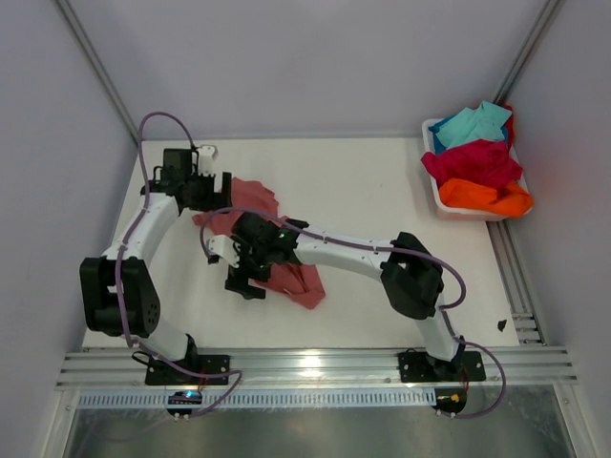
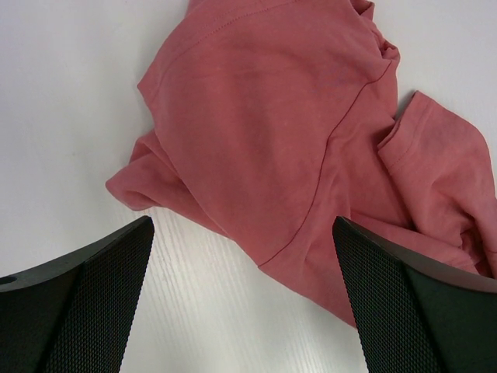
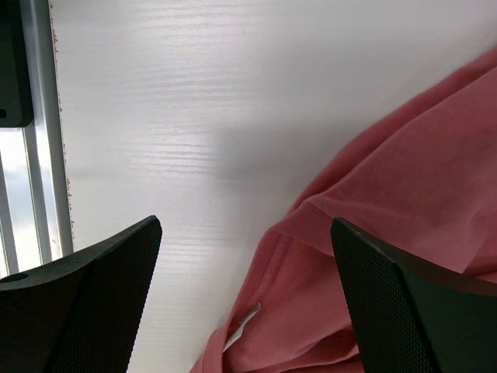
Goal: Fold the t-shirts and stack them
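My left hand [image 2: 244, 303] hangs w/ fingers wide apart over the pink tee [image 2: 287, 132] on the table [image 2: 62, 93] — right hand [image 3: 245, 303] likewise apart, over the tee's edge.

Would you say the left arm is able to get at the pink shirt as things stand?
Probably yes. The left tool is open directly over the pink shirt, with nothing between its fingers and the cloth. The right tool hangs over the shirt's near end, away from the left one.
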Action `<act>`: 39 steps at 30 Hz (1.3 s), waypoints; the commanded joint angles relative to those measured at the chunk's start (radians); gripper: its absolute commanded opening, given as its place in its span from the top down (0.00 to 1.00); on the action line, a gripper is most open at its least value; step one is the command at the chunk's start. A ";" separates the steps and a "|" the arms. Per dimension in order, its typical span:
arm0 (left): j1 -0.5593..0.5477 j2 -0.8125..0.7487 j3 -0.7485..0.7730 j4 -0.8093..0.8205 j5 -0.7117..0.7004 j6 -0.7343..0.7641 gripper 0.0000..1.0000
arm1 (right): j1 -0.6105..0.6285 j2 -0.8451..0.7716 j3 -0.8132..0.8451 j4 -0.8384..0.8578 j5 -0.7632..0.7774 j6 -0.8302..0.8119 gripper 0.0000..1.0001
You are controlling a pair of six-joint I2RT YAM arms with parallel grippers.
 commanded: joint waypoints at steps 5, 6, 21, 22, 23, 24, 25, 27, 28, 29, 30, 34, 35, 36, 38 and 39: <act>0.012 -0.059 -0.031 0.039 0.033 -0.001 0.01 | 0.002 0.058 0.046 0.007 0.033 0.017 0.07; 0.012 -0.064 -0.037 0.040 0.036 -0.003 0.01 | 0.002 0.061 0.037 0.018 0.047 0.011 0.07; 0.015 -0.078 -0.078 0.048 0.058 0.002 0.01 | 0.002 0.095 -0.021 0.126 0.294 -0.010 0.97; 0.015 -0.076 -0.080 0.051 0.056 0.005 0.01 | 0.002 0.082 -0.030 0.124 0.306 -0.013 0.97; 0.015 -0.070 -0.081 0.054 0.055 0.006 0.01 | 0.001 0.067 -0.046 0.123 0.318 -0.023 0.97; 0.017 -0.067 -0.081 0.054 0.051 0.010 0.01 | 0.002 0.032 -0.055 0.121 0.387 -0.033 0.97; 0.017 -0.062 -0.081 0.054 0.051 0.011 0.01 | 0.001 0.010 -0.064 0.122 0.412 -0.044 0.97; 0.020 -0.050 -0.077 0.059 0.053 0.011 0.01 | 0.001 -0.063 -0.108 0.139 0.482 -0.079 0.97; 0.021 -0.046 -0.075 0.059 0.051 0.010 0.01 | -0.004 -0.091 -0.121 0.155 0.560 -0.093 0.97; 0.023 -0.043 -0.074 0.062 0.050 0.008 0.01 | -0.005 -0.114 -0.139 0.159 0.603 -0.110 0.97; 0.023 -0.035 -0.071 0.068 0.050 0.010 0.01 | -0.007 -0.164 -0.147 0.178 0.654 -0.144 0.97; 0.024 -0.020 -0.069 0.086 0.041 0.013 0.01 | -0.053 -0.336 -0.217 0.309 0.921 -0.236 0.97; 0.023 -0.016 -0.071 0.091 0.042 0.014 0.01 | -0.089 -0.376 -0.234 0.323 0.921 -0.234 0.97; 0.023 -0.009 -0.071 0.094 0.044 0.014 0.01 | -0.108 -0.411 -0.234 0.319 0.917 -0.222 0.97; 0.024 0.002 -0.069 0.099 0.051 0.017 0.01 | -0.163 -0.496 -0.234 0.302 0.889 -0.185 0.97; 0.024 0.010 -0.066 0.099 0.051 0.019 0.01 | -0.174 -0.516 -0.239 0.302 0.900 -0.188 0.97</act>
